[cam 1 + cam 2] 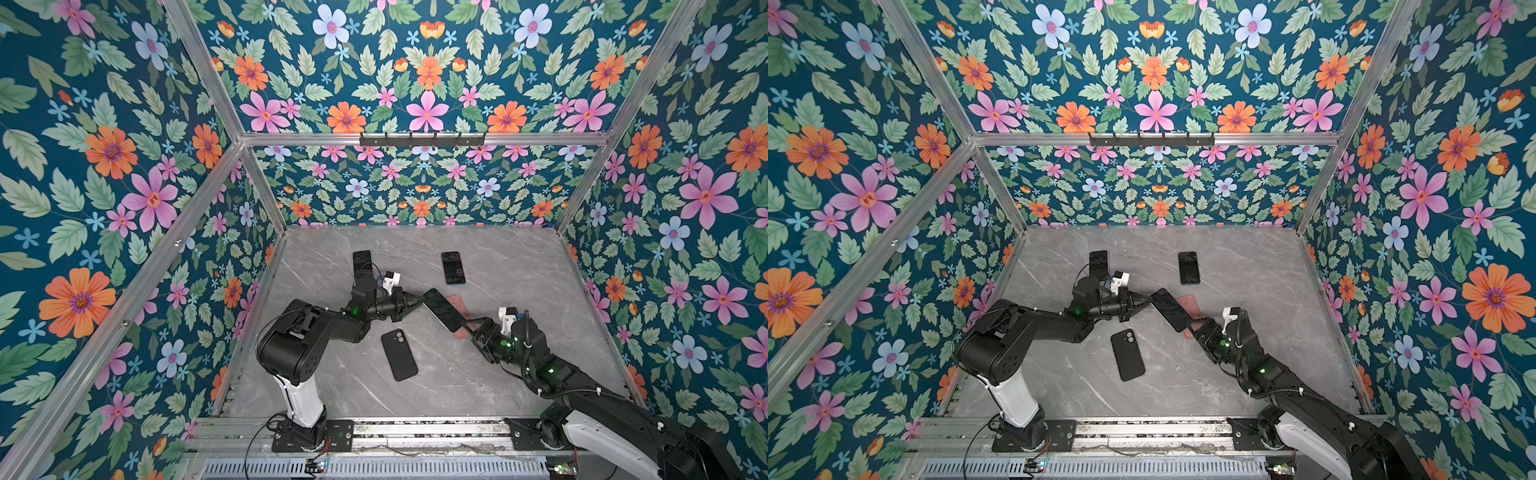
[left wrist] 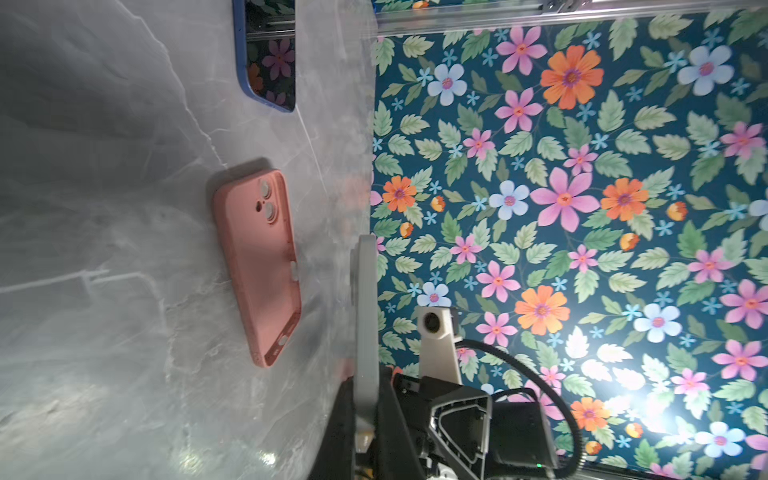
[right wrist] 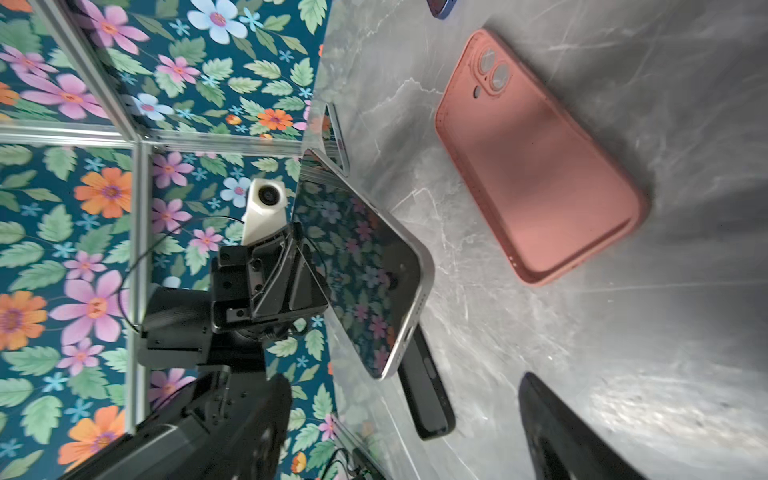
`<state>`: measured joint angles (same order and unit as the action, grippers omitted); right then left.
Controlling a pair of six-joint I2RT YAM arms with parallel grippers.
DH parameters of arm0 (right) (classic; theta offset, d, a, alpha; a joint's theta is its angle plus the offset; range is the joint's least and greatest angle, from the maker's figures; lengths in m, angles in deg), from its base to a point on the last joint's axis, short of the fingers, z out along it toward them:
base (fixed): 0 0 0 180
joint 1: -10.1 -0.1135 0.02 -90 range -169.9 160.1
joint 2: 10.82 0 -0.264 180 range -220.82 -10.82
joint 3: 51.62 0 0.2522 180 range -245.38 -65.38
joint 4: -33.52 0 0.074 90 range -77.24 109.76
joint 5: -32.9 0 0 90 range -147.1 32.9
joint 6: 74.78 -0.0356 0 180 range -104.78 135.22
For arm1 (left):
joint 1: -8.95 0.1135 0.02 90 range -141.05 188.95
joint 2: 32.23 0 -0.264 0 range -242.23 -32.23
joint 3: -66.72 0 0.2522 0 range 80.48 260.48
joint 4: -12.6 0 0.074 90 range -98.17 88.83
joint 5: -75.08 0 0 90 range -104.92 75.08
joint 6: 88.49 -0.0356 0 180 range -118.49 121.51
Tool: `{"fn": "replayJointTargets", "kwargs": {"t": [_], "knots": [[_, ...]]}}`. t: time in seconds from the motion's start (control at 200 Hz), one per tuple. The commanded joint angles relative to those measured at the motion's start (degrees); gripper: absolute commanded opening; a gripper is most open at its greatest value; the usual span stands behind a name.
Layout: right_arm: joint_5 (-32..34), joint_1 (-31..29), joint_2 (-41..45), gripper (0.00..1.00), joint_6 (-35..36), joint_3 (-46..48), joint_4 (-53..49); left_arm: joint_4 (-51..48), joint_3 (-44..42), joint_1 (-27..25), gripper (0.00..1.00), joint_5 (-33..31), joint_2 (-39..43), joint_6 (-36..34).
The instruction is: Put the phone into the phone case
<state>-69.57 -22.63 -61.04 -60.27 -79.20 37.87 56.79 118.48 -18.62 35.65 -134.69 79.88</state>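
Observation:
My left gripper [image 1: 417,302] [image 1: 1143,303] is shut on one end of the phone [image 1: 443,310] [image 1: 1169,310], a dark-screened, silver-edged phone held tilted above the table. The left wrist view shows it edge-on [image 2: 365,307] between the jaws. The pink phone case [image 3: 536,166] [image 2: 259,266] lies on the table with its open side up, partly under the phone in both top views [image 1: 457,304] [image 1: 1186,301]. My right gripper [image 1: 473,329] [image 1: 1196,328] is open and empty just in front of the case, its fingers [image 3: 561,428] spread wide.
A black case [image 1: 400,355] [image 1: 1128,355] [image 3: 424,386] lies open side up on the grey marble table [image 1: 519,365], near the front. A blue-edged phone [image 1: 453,268] [image 2: 268,54] lies further back. Another dark phone [image 1: 362,262] sits behind the left arm. Flowered walls enclose the table.

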Motion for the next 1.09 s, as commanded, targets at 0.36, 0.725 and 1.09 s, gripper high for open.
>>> {"fn": "replayJointTargets", "kwargs": {"t": [0.36,0.725,1.09], "knots": [[-2.75,2.15,-10.94,0.62,-8.19,0.51,27.97,14.45,-1.14,0.06,0.00,-0.72,-0.27,7.93],[-3.50,2.16,-16.05,0.30,-10.39,-0.06,33.09,16.63,-1.33,0.15,0.00,-0.87,-0.90,9.35],[-1.85,2.19,-11.59,0.19,-8.52,-1.12,25.16,17.85,-1.29,0.24,0.00,-0.55,-1.86,9.93]]}}
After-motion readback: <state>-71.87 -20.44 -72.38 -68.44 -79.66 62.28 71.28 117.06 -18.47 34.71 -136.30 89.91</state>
